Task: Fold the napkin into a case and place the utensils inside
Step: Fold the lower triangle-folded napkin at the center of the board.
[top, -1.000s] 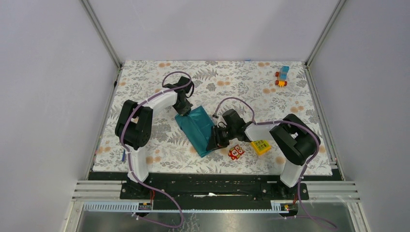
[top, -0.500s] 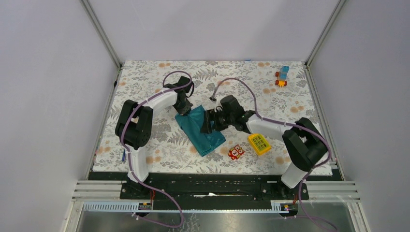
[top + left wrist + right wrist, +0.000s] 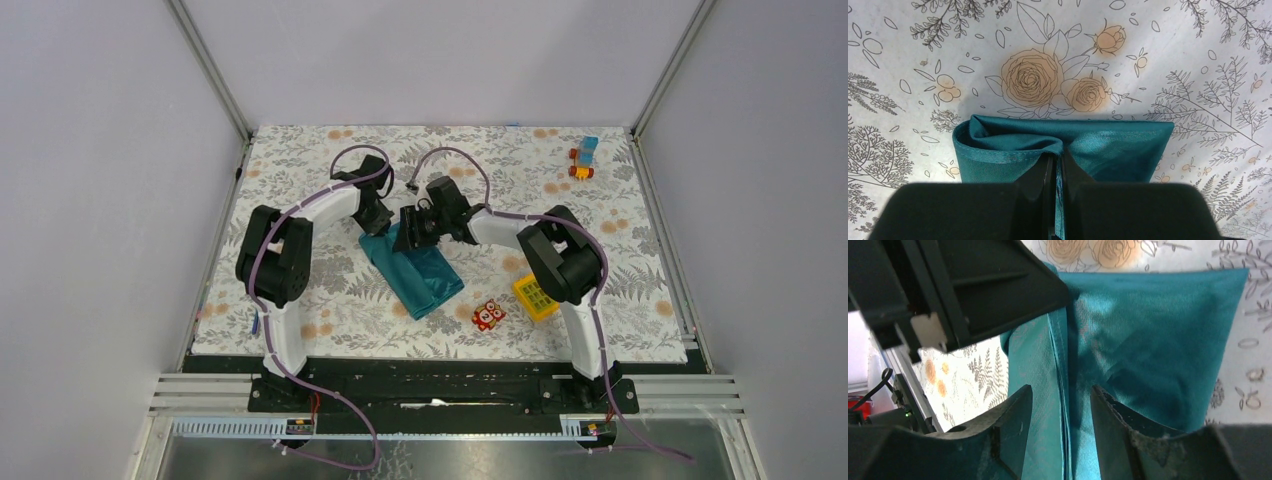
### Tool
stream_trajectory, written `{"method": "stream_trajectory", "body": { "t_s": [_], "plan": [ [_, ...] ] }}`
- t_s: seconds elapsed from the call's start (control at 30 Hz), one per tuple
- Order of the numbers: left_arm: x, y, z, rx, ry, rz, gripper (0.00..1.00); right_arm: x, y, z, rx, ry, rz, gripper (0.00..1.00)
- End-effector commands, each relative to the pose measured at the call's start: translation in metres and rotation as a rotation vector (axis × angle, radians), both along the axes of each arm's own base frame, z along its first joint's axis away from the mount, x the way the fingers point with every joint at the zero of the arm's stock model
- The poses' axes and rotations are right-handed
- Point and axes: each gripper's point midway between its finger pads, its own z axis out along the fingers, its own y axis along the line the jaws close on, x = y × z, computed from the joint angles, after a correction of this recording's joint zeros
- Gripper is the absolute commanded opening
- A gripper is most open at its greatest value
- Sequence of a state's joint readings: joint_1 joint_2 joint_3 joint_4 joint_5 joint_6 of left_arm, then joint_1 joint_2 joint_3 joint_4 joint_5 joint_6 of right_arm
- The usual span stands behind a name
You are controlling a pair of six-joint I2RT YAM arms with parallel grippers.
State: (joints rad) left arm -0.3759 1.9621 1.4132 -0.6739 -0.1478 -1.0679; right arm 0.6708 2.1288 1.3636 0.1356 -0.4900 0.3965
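As far as I can tell from these shots, we're somewhere in the folding half of the job, and the loading half hasn't started. The floral-print desk fills the middle of the overhead view. The teal napkin sits around the middle of it, already doubled over into a chunky rectangle slanting from upper left to lower right. So it's partway to a case, but it looks too wide and loose to count as one. My guess is it needs at least one more fold.

Both arms meet at the napkin's upper end. The left gripper is clenched on a fold of the fabric, and its wrist view shows the cloth puckering into the pinch. The right gripper is released, with its fingers spread either side of a hemmed edge and nothing clamped.

Smaller stuff: a yellow gridded block and a red owl toy sit just lower right of the napkin, not touching it. A little blue-and-orange toy is way off at upper right.

Utensils? I can't pick them out. There's a thin bluish sliver at the desk's lower left edge, but it's too small to call. I can't see anything tucked into the napkin either, so that whole step is left.
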Motion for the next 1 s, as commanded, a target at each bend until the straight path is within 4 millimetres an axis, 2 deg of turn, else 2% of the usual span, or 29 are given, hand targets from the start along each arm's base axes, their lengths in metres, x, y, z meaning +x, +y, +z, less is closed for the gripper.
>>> {"method": "stream_trajectory", "body": {
  "t_s": [0.0,0.13,0.3,0.43,0.47,0.53,0.67,0.77,0.9,0.97],
  "plan": [
    [0.011,-0.003,0.008,-0.030,-0.044,-0.010,0.00,0.015,0.016,0.018,0.045,-0.044,0.054,0.50],
    [0.012,-0.004,0.009,-0.039,-0.045,-0.014,0.00,0.016,0.017,0.010,0.038,-0.030,0.049,0.38],
    [0.013,-0.005,0.011,-0.059,-0.051,-0.016,0.00,0.017,0.018,0.003,0.036,-0.011,0.037,0.30],
    [0.013,-0.005,0.013,-0.071,-0.057,-0.016,0.00,0.022,0.019,0.002,0.034,-0.004,0.016,0.16],
    [0.013,-0.006,0.014,-0.078,-0.061,-0.020,0.03,0.024,0.019,0.001,0.033,-0.003,0.007,0.11],
    [0.014,-0.007,0.018,-0.096,-0.074,-0.032,0.12,0.028,0.017,0.001,0.028,0.006,-0.017,0.01],
    [0.010,-0.012,0.030,-0.152,-0.121,-0.078,0.39,0.033,0.017,0.002,0.041,0.017,-0.025,0.00],
    [0.009,-0.019,0.057,-0.216,-0.205,-0.131,0.55,0.034,0.018,0.001,0.044,0.026,-0.017,0.00],
    [0.001,-0.021,0.091,-0.258,-0.296,-0.214,0.69,0.034,0.017,0.000,0.041,0.028,-0.019,0.00],
    [-0.003,-0.024,0.102,-0.308,-0.327,-0.268,0.78,0.034,0.016,0.000,0.041,0.028,-0.020,0.00]
  ]
}}
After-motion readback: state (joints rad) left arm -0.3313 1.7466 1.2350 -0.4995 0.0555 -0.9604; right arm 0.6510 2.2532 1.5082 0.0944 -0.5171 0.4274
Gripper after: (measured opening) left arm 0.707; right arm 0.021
